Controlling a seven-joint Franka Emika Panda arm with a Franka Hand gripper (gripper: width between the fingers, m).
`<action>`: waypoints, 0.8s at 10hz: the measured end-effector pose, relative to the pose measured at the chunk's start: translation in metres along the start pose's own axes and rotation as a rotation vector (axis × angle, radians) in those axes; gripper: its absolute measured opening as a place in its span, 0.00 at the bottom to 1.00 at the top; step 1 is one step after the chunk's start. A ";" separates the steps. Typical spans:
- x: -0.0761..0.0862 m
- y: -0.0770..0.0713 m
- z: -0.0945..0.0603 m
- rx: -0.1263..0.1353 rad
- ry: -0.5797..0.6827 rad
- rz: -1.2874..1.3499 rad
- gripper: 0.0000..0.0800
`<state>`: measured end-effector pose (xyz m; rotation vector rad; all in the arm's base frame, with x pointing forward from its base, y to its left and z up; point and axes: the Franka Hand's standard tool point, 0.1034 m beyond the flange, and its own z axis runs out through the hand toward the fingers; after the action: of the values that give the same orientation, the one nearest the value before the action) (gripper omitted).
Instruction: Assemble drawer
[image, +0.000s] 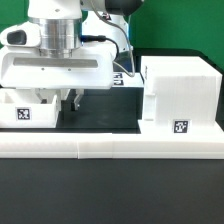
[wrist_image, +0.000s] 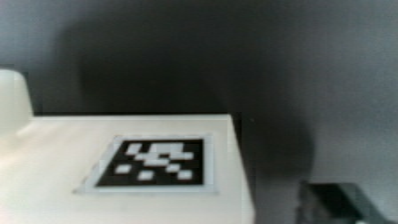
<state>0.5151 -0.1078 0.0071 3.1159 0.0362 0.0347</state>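
Note:
The drawer's large boxy white casing (image: 180, 90) stands at the exterior view's right, with a tag low on its front. A smaller white tray (image: 25, 110) with a tag sits at the exterior view's left. My gripper (image: 72, 101) hangs low astride that tray's right wall, near the table, with nothing in it. In the wrist view the tray's white tagged face (wrist_image: 157, 163) fills the lower middle. One dark fingertip (wrist_image: 352, 205) shows beside it, with a gap of dark table between them. The other finger is not visible.
A long low white border wall (image: 110, 148) runs along the front of the table, with the casing standing against it. Black table shows between the tray and the casing. Cables hang behind the arm.

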 end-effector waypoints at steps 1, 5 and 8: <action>0.000 0.000 0.000 0.000 0.000 0.000 0.31; 0.000 0.000 0.000 0.000 0.000 0.000 0.05; 0.000 0.000 0.000 0.000 0.000 0.000 0.05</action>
<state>0.5152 -0.1079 0.0072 3.1158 0.0362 0.0349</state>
